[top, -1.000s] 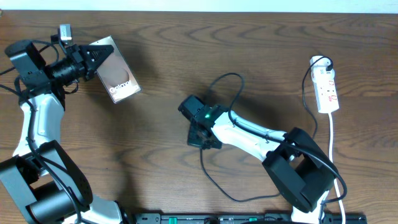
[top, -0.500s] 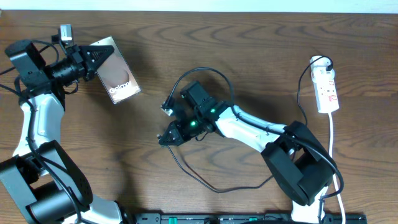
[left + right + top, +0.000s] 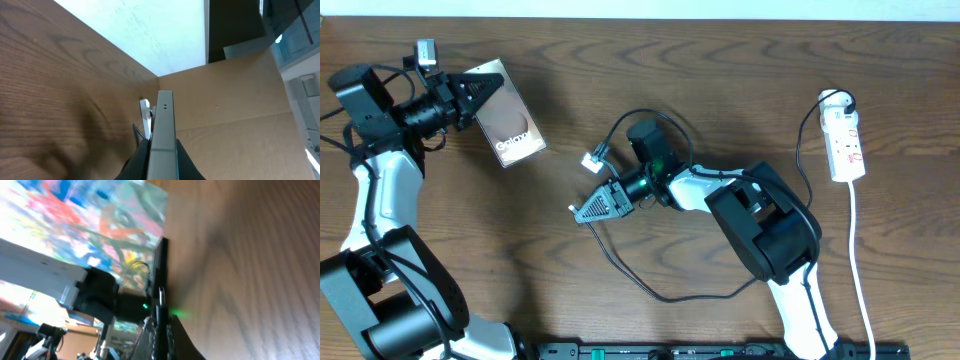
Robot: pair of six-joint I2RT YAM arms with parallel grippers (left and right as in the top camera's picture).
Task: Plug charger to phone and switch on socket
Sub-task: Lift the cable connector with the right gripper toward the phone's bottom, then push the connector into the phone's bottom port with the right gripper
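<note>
Two changes are noted over the last second, both on the right side. The right gripper [image 3: 579, 211] has turned from pointing down at mid-table to pointing leftward, and it has travelled left toward the phone. The charger [image 3: 640, 113] has come with it. Its cable now trails from the fingertips down toward the near edge of the table [image 3: 720, 60].

The plug tip [image 3: 592, 160] stands free right at the fingertips, well short of the phone. In the right wrist view the fingers are drawn almost together on a thin dark strand. That view is blurred, so the hold on the cable is judged, not confirmed. The grip appears to sit right behind the plug tip.

The left side has not altered. The left gripper [image 3: 470, 97] is clamped on the phone [image 3: 510, 128] at the far left of the table. The left wrist view shows the phone edge-on between the fingers, its free end reaching out beyond them.

The socket [image 3: 846, 145] lies at the far right, untouched, with a white plug [image 3: 835, 98] at its far end. The switch state cannot be read at this size.

Assessment: the charger has been picked up and is on its way to the phone, but mating has not begun. The loose length between grip and plug tip is next to nothing, so the tip is unlikely to swing off line when it nears the port. Switching on the socket is not yet done.
</note>
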